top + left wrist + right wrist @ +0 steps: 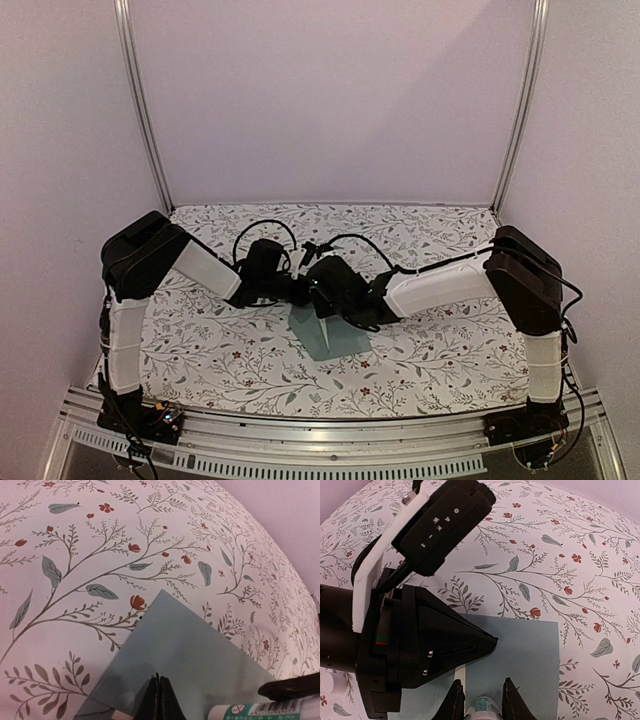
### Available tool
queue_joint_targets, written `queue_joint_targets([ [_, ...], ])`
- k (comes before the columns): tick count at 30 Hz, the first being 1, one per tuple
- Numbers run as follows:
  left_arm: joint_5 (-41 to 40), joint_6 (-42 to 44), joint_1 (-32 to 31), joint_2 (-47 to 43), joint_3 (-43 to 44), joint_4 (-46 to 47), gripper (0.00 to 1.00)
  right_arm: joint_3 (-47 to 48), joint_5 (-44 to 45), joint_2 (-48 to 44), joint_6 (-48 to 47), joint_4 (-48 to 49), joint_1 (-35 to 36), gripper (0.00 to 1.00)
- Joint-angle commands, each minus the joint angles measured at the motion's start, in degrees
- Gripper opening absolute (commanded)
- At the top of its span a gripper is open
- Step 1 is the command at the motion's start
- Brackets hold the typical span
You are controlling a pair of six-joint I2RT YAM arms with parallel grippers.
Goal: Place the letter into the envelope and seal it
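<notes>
Looking thru the L wrist cam, the L gripper (159,702) is shut tight, its two fingers pressed together w/ nothing between them, and its tip sits down on the envelope (190,650). The envelope is pale teal and lies flat on the bench (100,555), which has a cloth (75,630) w/ leaves and small red flowers. One corner of the envelope points away from the cam. Low in this view is a white and green glue stick (257,712), over the near part of the envelope, w/ a dark bit of the other gripper just above it. Next, the R wrist cam: the R gripper (484,702) is a little way open and has hold of the glue stick, one finger on each side of it, over the near part of the envelope. The pointed black tip of the L gripper touches the envelope near one edge. A thin whitish strip (461,674) shows beside that tip; can't tell what it is. Last, the top cam: both arms reach in, and the 2 grippers meet over the envelope, approx mid bench.
</notes>
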Motion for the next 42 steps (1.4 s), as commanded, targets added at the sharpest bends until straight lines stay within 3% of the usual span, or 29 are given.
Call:
queue_joint_targets([
  [1,-2.1,0.9,0.9,3.4,-1.1,-7.0,0.0,-1.2,-2.2,3.1,-1.8,0.7,-1.0,0.0],
  [8,-2.1,0.8,0.9,3.5,-0.9,-7.0,0.0,-5.5,-3.4,0.0,-0.2,1.3,-0.9,0.0],
  [16,-2.8,0.8,0.9,3.8,-0.6,-7.2,0.0,-11.3,-7.2,-6.9,2.4,-5.3,1.6,0.0],
  [27,-3.2,1.9,0.8,1.0,2.8,-10.7,0.02,-12.2,-7.2,-14.2,2.3,-0.1,-0.1,0.0],
  [29,-3.6,2.4,0.9,-0.2,4.9,-13.1,0.09,-12.5,-8.0,-16.9,2.0,0.7,-0.8,0.0],
  [34,-4.6,3.2,1.0,-4.8,8.9,-18.3,0.4,-15.7,-9.4,-25.8,0.5,3.7,-1.5,0.0],
  [38,-5.5,2.9,1.0,-9.2,8.9,-20.0,0.84,-19.7,-9.1,-32.2,0.5,4.6,-1.8,0.0],
  [42,-9.5,2.0,0.6,-15.8,3.5,-22.2,0.89,-24.2,-7.9,-39.0,1.2,5.3,-2.1,0.0],
])
